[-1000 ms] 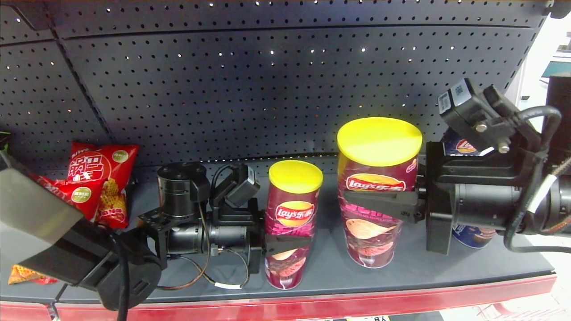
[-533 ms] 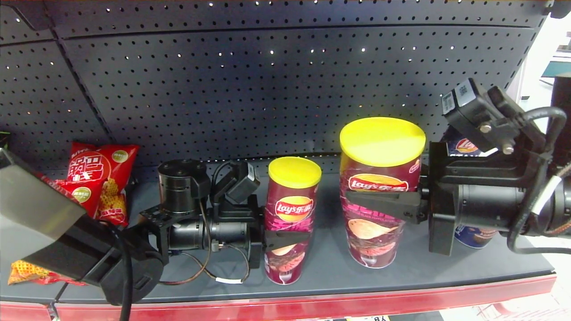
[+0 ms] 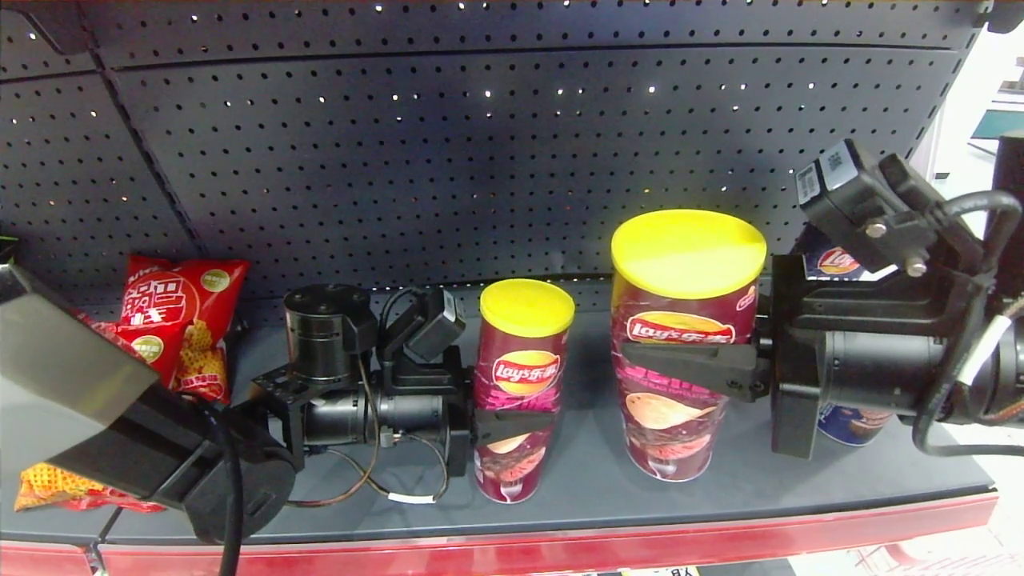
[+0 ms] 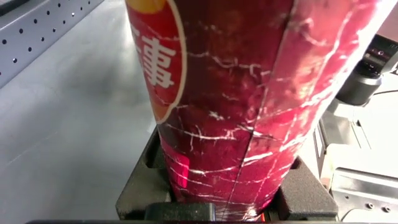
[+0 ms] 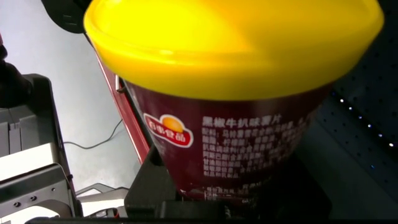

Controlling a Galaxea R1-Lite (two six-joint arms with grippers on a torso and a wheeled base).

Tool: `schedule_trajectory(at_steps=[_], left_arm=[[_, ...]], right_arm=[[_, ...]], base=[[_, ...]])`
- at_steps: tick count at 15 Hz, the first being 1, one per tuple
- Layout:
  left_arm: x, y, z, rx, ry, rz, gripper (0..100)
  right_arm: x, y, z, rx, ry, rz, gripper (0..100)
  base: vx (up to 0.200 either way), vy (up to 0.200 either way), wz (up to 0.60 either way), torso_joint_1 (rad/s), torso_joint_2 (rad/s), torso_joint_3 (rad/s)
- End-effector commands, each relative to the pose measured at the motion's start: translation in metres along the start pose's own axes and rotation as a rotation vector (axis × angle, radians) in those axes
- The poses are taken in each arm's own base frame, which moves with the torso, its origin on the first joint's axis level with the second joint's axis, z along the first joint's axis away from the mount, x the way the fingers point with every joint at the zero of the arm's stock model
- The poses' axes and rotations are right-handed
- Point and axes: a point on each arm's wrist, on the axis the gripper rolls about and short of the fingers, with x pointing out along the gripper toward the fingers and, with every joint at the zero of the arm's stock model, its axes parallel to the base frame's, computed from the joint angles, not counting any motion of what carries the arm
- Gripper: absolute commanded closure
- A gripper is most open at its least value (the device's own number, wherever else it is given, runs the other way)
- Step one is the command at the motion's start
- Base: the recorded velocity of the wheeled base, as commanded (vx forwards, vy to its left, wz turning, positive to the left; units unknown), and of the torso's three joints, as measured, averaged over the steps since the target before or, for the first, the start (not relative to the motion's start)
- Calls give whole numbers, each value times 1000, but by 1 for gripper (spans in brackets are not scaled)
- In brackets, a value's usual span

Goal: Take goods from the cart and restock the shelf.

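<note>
Two maroon chip cans with yellow lids are upright over the grey shelf [image 3: 576, 496]. My left gripper [image 3: 516, 418] is shut on the left can [image 3: 524, 364] at mid-height, coming in from the left. That can's wall [image 4: 236, 106] sits between the two black pads [image 4: 305, 194]. My right gripper [image 3: 690, 362] is shut on the right can [image 3: 680, 320], coming in from the right; its lid [image 5: 236, 56] and body [image 5: 236, 146] show close up. The cans' bases look level with the shelf; I cannot tell whether they touch it.
A perforated dark back panel [image 3: 480, 160] closes the shelf behind. Red snack bags [image 3: 180, 320] lie at the left end. A blue can [image 3: 832, 262] stands behind my right wrist. The shelf's red front lip [image 3: 560, 548] runs along the near edge. A gap separates the two cans.
My left gripper has moved its can a little deeper onto the shelf. The right gripper and its can have shifted slightly to the right.
</note>
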Motion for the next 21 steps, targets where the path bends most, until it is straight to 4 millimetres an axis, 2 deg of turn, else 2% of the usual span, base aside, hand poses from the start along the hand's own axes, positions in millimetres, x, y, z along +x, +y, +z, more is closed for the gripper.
schedule_trajectory(at_steps=[1,15,16,21], left_arm=[[0,-1,-4,-14,12,-2,100],[-3,-5,-9,-18,27,-5,100],[-3,-6,-10,-21,29,-5,0],[-7,-9,-6,-13,22,-3,0]], right_arm=[[0,0,0,-1,-1,1,100],[0,0,0,-1,0,1,100],[0,0,0,-1,0,1,100],[-1,1,-1,-1,4,-7,100]], base=[[0,0,0,0,0,0],[0,0,0,0,0,0],[0,0,0,0,0,0],[0,0,0,0,0,0]])
